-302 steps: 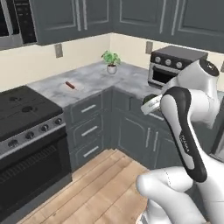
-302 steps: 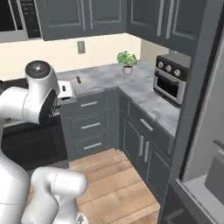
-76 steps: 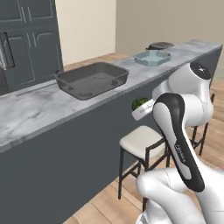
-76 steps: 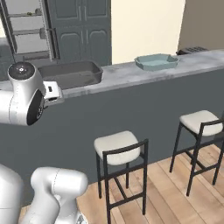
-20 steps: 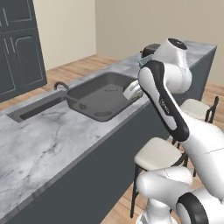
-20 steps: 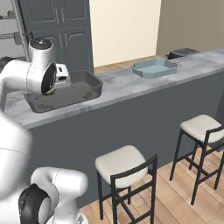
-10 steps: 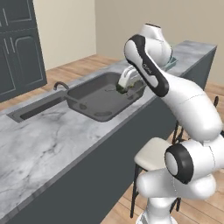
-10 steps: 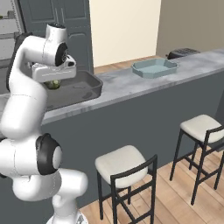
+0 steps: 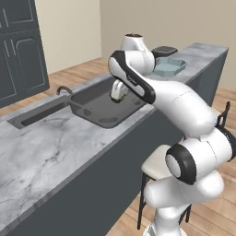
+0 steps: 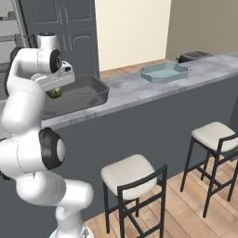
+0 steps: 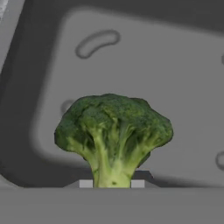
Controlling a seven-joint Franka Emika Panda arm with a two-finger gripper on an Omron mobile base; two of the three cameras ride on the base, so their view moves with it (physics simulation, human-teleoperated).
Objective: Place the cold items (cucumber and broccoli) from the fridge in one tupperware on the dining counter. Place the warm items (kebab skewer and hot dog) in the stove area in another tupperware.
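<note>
The arm reaches over the counter (image 9: 55, 152), with the gripper (image 9: 118, 93) hanging above the dark tub (image 9: 99, 103), a wide, shallow grey container set on the marble top. In the hand view the jaws are closed on the stalk of the broccoli (image 11: 113, 135), whose green head spreads above the fingertips; beneath it lies the tub's bare floor (image 11: 175, 78), marked with shallow moulded dents. The broccoli appears to be held clear of the floor, though the gap cannot be judged. From the right base view the broccoli (image 10: 55, 92) shows as a small green lump under the gripper (image 10: 55, 86), inside the outline of the tub (image 10: 95, 88).

Further along the counter (image 10: 139, 93), well apart from the dark tub, stands a pale blue tub (image 10: 164, 71) with a raised rim; the left base view places it (image 9: 169, 67) behind the arm's upper link. Beyond it sits a small dark appliance (image 10: 194, 56), too small to identify. A dark slot (image 9: 39, 115) lies in the marble top beside the dark tub, with a curved faucet (image 9: 63, 89) near its far edge.

Two stools (image 10: 132, 179) stand on the wood floor (image 10: 186, 214) on the near side of the counter. Dark cabinet doors (image 9: 20, 46) line the back wall.
</note>
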